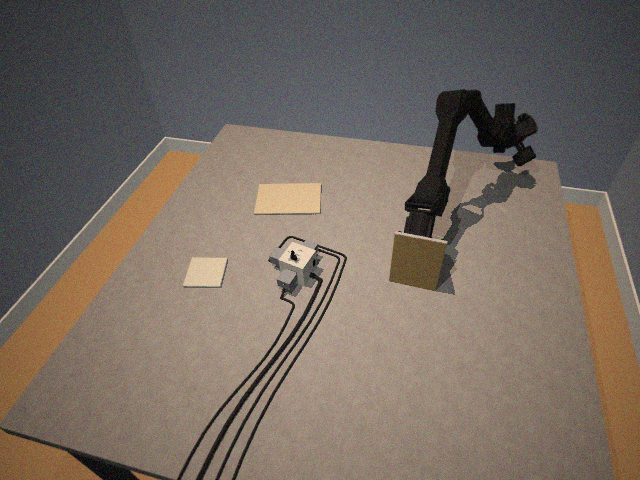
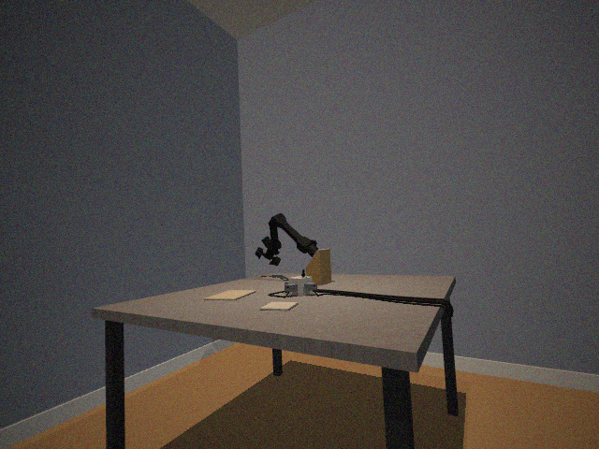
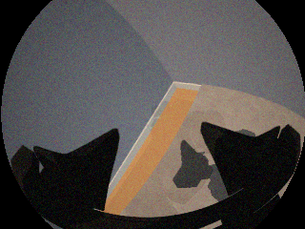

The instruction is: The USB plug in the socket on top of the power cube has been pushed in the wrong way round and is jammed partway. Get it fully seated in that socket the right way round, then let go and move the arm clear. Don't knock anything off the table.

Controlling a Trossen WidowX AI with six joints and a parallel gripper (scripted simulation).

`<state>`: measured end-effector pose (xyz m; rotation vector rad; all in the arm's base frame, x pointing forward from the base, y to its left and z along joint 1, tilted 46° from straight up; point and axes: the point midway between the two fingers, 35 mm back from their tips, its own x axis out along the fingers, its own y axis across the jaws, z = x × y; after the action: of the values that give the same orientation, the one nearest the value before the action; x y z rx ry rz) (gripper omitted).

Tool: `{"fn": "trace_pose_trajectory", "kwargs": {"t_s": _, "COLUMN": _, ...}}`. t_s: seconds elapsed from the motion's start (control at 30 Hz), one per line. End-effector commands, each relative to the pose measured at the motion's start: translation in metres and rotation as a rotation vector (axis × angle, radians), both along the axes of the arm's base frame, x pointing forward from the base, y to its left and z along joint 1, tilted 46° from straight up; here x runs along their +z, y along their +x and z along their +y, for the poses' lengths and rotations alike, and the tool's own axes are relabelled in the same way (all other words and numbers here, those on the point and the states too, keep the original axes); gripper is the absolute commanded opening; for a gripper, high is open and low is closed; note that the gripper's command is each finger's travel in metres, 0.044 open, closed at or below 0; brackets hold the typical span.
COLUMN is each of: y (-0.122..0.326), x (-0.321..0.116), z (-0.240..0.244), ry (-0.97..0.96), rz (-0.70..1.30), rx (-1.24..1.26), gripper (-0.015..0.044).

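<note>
Your black parallel-jaw gripper hangs wide open and holds nothing, raised over the far corner of the grey table top. The small black USB plug stands upright in the top face of the pale grey power cube, near the middle of the table, with black cables trailing toward the near edge. From the gripper, the plug lies well apart, back past the arm's base and the upright tan block. In my judgement you must swing round over the cube and descend along the plug's vertical axis.
</note>
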<state>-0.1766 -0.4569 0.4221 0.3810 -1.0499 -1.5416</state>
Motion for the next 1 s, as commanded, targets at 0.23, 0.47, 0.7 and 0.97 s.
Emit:
{"fn": "trace_pose_trajectory", "kwargs": {"t_s": 0.23, "y": 0.070, "x": -0.029, "z": -0.022, "ry": 0.125, "rz": -0.026, "rx": 0.082, "gripper": 0.0440}}
{"fn": "trace_pose_trajectory", "kwargs": {"t_s": 0.47, "y": 0.171, "x": -0.024, "z": -0.019, "ry": 0.191, "rz": 0.189, "rx": 0.211, "gripper": 0.0440}}
{"fn": "trace_pose_trajectory", "kwargs": {"t_s": 0.7, "y": 0.295, "x": -0.013, "z": 0.004, "ry": 0.174, "rz": 0.134, "rx": 0.487, "gripper": 0.0440}}
{"fn": "trace_pose_trajectory", "kwargs": {"t_s": 0.97, "y": 0.457, "x": -0.052, "z": 0.063, "ry": 0.338, "rz": 0.085, "rx": 0.838, "gripper": 0.0440}}
